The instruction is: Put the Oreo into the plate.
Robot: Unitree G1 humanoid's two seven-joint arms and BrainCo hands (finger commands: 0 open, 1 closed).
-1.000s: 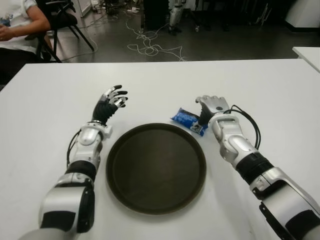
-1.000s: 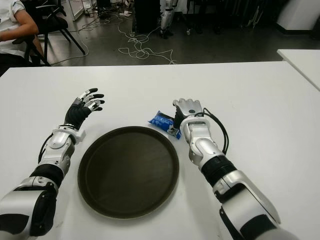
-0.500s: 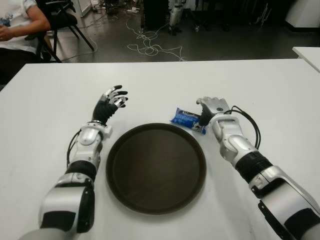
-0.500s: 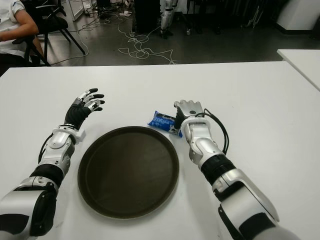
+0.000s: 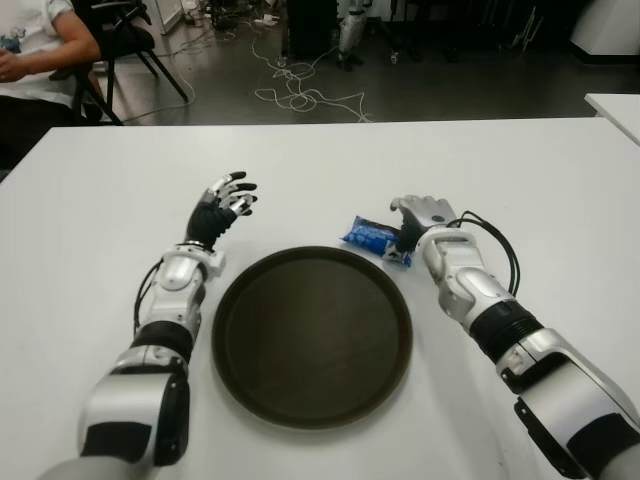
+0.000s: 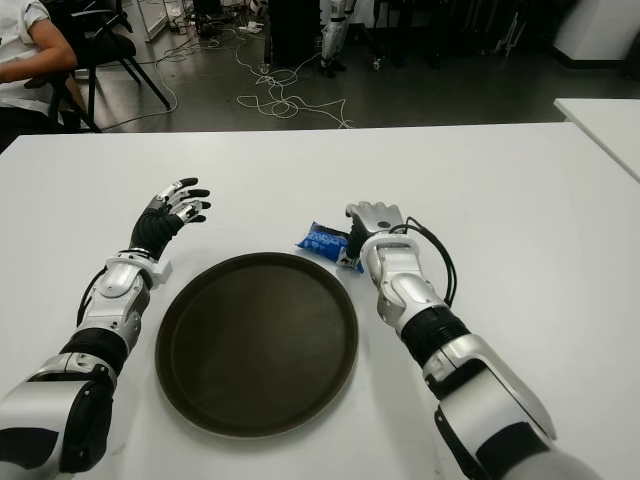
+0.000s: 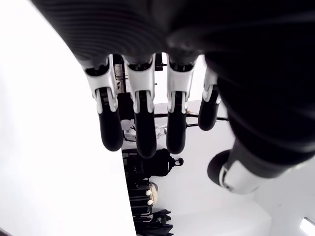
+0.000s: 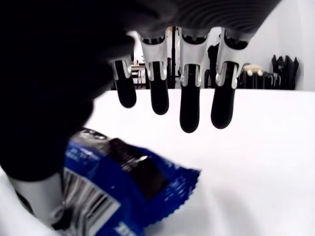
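A blue Oreo pack (image 5: pixel 368 235) lies on the white table (image 5: pixel 320 165) just beyond the far right rim of the round dark plate (image 5: pixel 312 335). My right hand (image 5: pixel 422 213) is at the pack's right end, with the thumb against the wrapper. In the right wrist view the four fingers (image 8: pixel 189 105) hang straight above the Oreo pack (image 8: pixel 113 191) without closing on it. Nothing lies in the plate. My left hand (image 5: pixel 225 198) shows beyond the plate's left side, its fingers (image 7: pixel 142 128) spread and holding nothing.
A seated person (image 5: pixel 35 45) and a chair (image 5: pixel 130 35) are beyond the table's far left corner. Cables (image 5: pixel 300 95) lie on the floor behind the table. Another white table's corner (image 5: pixel 615 105) shows at the right.
My right hand has stayed at the pack's end, and the pack has hardly shifted. The left arm has not moved.
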